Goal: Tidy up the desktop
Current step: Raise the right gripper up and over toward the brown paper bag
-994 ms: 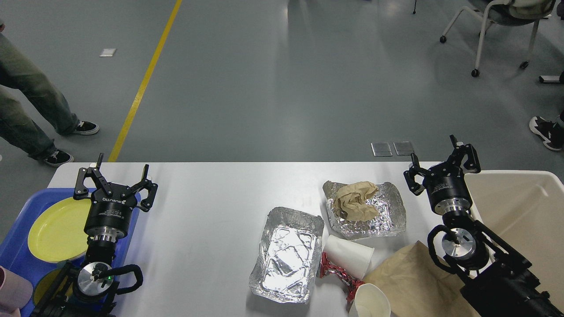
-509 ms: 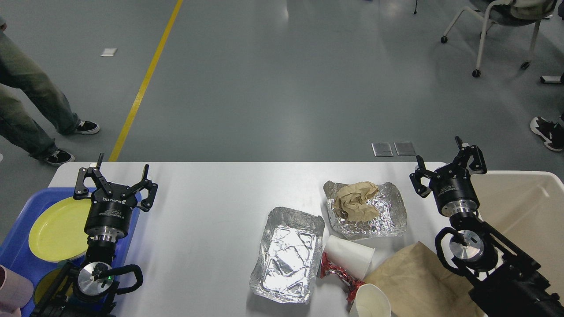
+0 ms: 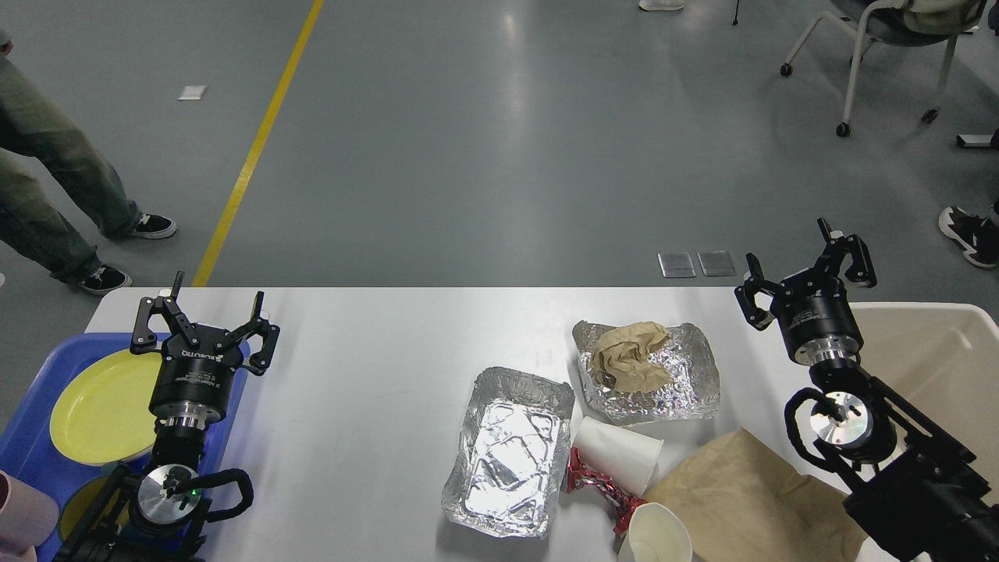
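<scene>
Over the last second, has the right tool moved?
Yes. The right tool has shifted up and to the right in the view, away from the foil sheet with crumpled paper and toward the beige bin; it is open and empty.

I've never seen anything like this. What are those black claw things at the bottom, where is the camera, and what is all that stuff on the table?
The camera sits in a robot's head, looking forward and down at its own two black arms. The claws are its grippers: the left gripper hovers over a blue tray with a yellow plate; the right gripper is raised beside a beige bin. Both are open and hold nothing.

The robot's job is to tidy the white desktop. On it lie an empty foil tray, a second foil tray holding crumpled brown paper, two white paper cups, one on its side and one upright, a red wrapper and a brown paper bag. Someone's legs stand on the floor beyond.
</scene>
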Robot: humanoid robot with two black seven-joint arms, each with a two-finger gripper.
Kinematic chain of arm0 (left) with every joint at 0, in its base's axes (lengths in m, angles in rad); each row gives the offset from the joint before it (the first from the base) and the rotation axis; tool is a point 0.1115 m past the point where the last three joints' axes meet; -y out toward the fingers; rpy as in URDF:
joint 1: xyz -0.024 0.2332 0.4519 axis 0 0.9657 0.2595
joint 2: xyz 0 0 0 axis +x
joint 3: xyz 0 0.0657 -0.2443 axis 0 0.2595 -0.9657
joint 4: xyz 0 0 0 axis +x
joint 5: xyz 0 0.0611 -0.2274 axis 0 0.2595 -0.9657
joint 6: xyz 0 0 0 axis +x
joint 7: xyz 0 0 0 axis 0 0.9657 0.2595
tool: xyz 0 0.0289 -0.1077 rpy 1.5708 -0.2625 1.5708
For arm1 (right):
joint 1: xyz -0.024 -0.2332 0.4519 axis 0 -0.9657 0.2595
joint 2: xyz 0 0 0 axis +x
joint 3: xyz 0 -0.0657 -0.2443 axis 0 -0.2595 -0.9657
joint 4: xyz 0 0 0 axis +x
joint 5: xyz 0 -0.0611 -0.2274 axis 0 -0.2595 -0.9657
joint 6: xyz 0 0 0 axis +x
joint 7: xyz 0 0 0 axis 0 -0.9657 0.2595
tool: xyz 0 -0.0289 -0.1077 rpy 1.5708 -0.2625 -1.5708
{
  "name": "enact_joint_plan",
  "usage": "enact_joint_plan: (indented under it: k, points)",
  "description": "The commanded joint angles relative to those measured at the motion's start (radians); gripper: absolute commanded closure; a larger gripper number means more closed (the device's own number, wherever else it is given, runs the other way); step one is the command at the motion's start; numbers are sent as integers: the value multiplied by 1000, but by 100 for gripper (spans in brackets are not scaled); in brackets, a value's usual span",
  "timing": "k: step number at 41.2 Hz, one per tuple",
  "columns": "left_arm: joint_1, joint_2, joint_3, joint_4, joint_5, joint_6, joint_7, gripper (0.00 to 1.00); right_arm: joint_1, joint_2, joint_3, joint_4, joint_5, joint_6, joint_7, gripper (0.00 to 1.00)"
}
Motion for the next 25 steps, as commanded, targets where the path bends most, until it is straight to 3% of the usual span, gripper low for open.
enact_joint_plan:
  k: [1, 10, 15, 25]
  points:
    - [0, 0, 0, 0, 0, 0, -2, 4, 8, -4, 2, 0, 1, 0, 1, 0]
    - [0, 0, 0, 0, 0, 0, 0, 4, 68, -166, -156, -7, 1, 83, 10, 0]
    - [0, 0, 0, 0, 0, 0, 0, 4, 172, -258, -427, -6, 1, 138, 10, 0]
    - [0, 0, 0, 0, 0, 0, 0, 4, 620, -402, -1137, 0, 2, 144, 10, 0]
